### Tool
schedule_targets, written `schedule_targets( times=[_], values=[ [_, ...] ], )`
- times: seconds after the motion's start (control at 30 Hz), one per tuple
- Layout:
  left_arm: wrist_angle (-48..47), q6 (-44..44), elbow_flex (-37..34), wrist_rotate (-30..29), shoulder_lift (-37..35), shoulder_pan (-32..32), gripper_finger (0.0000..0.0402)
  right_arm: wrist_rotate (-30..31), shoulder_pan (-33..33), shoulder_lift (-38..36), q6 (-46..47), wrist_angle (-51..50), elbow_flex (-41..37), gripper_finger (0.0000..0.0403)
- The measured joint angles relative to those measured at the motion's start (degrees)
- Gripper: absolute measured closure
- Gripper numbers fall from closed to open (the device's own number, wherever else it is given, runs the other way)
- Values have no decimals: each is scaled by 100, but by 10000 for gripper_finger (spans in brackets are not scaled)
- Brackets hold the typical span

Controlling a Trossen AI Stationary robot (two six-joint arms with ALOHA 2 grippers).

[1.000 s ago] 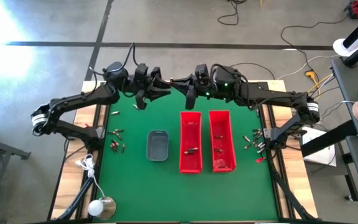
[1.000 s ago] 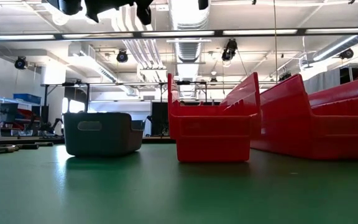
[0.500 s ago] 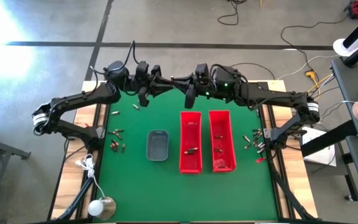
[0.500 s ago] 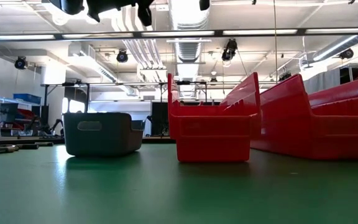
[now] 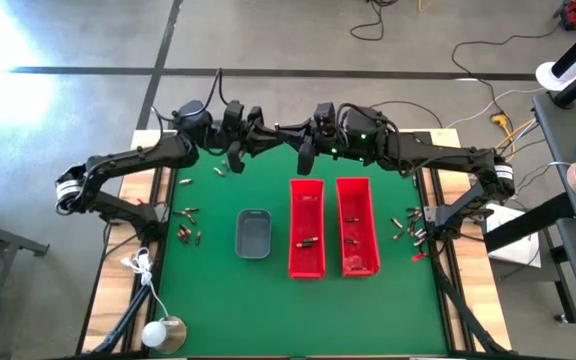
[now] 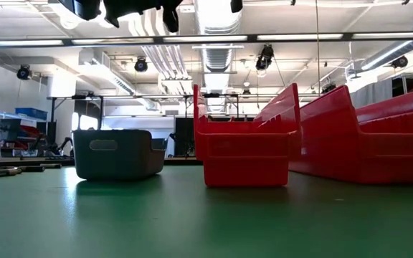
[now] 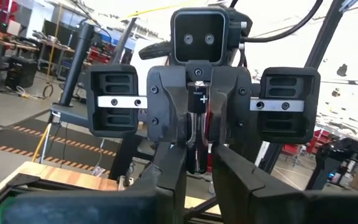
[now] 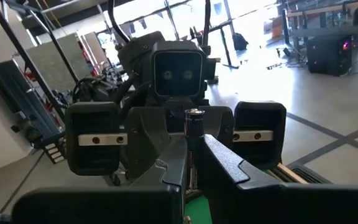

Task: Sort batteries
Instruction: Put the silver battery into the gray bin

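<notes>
Dark battery (image 7: 198, 127) mid-handover above red bins (image 5: 306, 228): only the right gripper clamps it; next, the left one closes.

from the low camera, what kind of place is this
Probably an industrial workshop or robotics lab: exposed ducts and strip lights overhead, workbenches in the background, and a concrete floor with loose cables around the table.

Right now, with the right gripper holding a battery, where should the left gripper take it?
By the free end of the battery, which pokes out past the right gripper shut on its other end. The left gripper probably does best coming head-on, facing the right one: only that end is exposed.
</notes>
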Motion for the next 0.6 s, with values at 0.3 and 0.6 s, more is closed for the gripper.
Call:
schedule_targets(
  times=[0.3, 0.6],
  values=[
    [6, -56, 0, -110, 11, 0, 344, 5, -2, 2, -76, 0, 0, 374],
    [-159, -178, 88, -125, 11, 6, 388, 14, -2, -5, -85, -287, 15, 359]
  ],
)
